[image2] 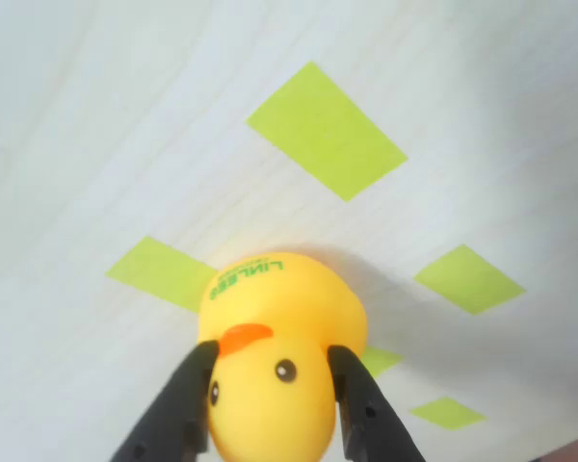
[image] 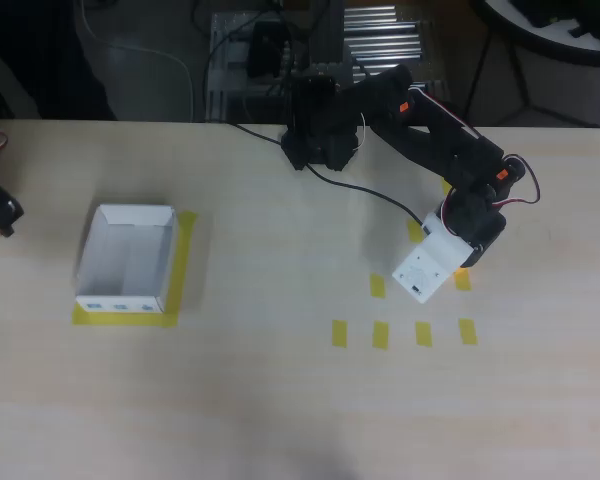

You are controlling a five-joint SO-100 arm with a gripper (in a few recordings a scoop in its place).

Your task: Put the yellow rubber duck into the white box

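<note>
Wrist view showed the claw [image2: 270, 399] closed on the yellow rubber duck [image2: 275, 356], one black finger pressed against each side of its head, just beside the eyes and under the orange beak. The duck filled the lower middle of that frame, with the pale wooden surface [image2: 96, 125] and several yellow tape rectangles [image2: 326, 130] behind it. Whether the toy rested on the surface or hung just clear of it could not be told.

The hold looked risky to me. The fingers pinched a rounded, soft head, so the rubber might squash and squirt out of the grip during the lift or the swing, most likely if the arm moved sharply. A dropped duck could roll away among the tape marks.

Overhead, the claw [image: 430, 268] sat at the right of the frame, while the white box [image: 126, 258] lay well apart at the left, on its own yellow tape outline. That long carry gave the slip plenty of chance, and the thin walls of the box could be nudged by a low approach.

Green lettering across the duck's chest read "LINLEES" or close to it; the small blue marks on the box's lower side were too small to read.
</note>
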